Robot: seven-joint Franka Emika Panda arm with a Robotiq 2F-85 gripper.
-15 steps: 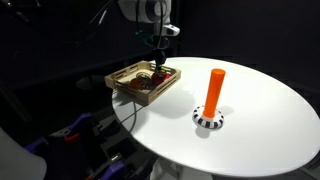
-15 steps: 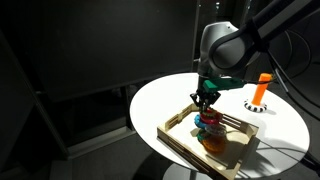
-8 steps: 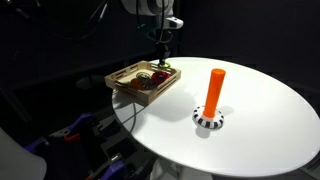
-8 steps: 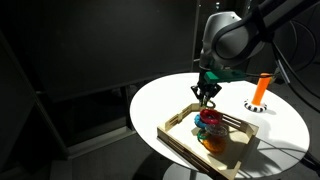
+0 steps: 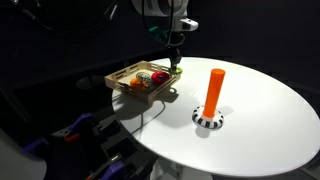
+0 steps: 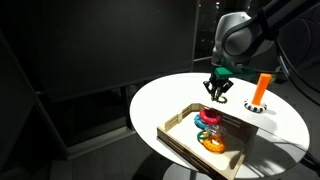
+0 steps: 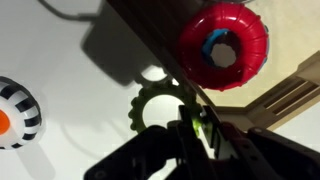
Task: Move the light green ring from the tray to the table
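Note:
My gripper (image 5: 175, 64) is shut on the light green ring (image 7: 200, 128) and holds it in the air just past the tray's edge, above the white table (image 5: 260, 130). In the wrist view a large part of the green ring shows beside the dark fingers, and the ring's round shadow lies on the table below. The gripper also shows in an exterior view (image 6: 218, 93). The light-wood tray (image 5: 125, 84) (image 6: 176, 131) holds a red ring (image 7: 224, 45) (image 6: 208, 119) and an orange ring (image 6: 212, 143).
An orange peg (image 5: 214, 90) on a black-and-white striped round base (image 5: 208, 120) stands mid-table; the peg also shows in an exterior view (image 6: 262, 87), and the base shows in the wrist view (image 7: 15, 110). The round table's edge lies close behind the tray. Dark surroundings.
The gripper has risen out of the tray with the light green ring and moved sideways past the tray's edge, over the table toward the peg.

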